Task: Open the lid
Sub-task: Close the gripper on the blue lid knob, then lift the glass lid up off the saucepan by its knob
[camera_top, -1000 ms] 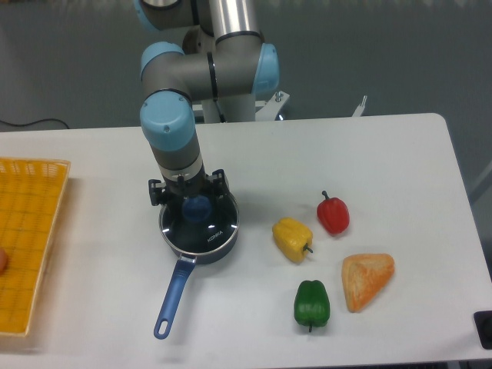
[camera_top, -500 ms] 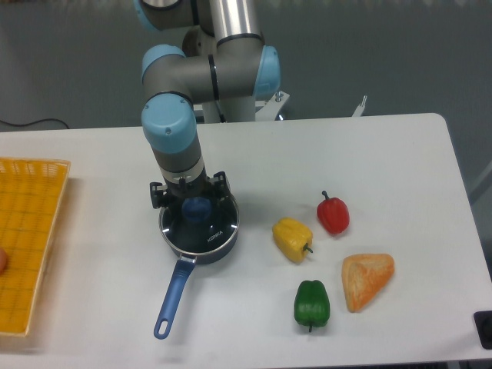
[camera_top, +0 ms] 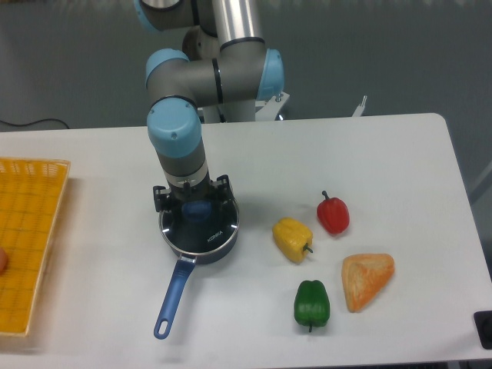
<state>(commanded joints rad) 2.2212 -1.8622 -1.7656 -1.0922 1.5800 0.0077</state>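
in the fixed camera view, the lid [camera_top: 201,227] sat closed on the dark blue saucepan [camera_top: 197,240], which stood left of the table's [camera_top: 400,154] middle, with its long blue handle [camera_top: 173,296] running toward the front edge. white lettering showed on the glass near the lid's front rim. the gripper [camera_top: 195,206] hung straight down from the arm [camera_top: 184,146], directly over the lid, with its fingers on either side of the blue knob [camera_top: 197,209]. whether the fingers were actually pressing on the knob or only standing close beside it could not be told at this size and angle.

to the right of the saucepan lay a yellow pepper [camera_top: 293,239], with a red pepper [camera_top: 333,214] farther right and slightly toward the back. a green pepper [camera_top: 311,304] lay near the front edge, and an orange wedge-shaped piece [camera_top: 367,280] lay just to its right. a yellow basket [camera_top: 29,238] rested at the left edge, partly cut off by the frame.
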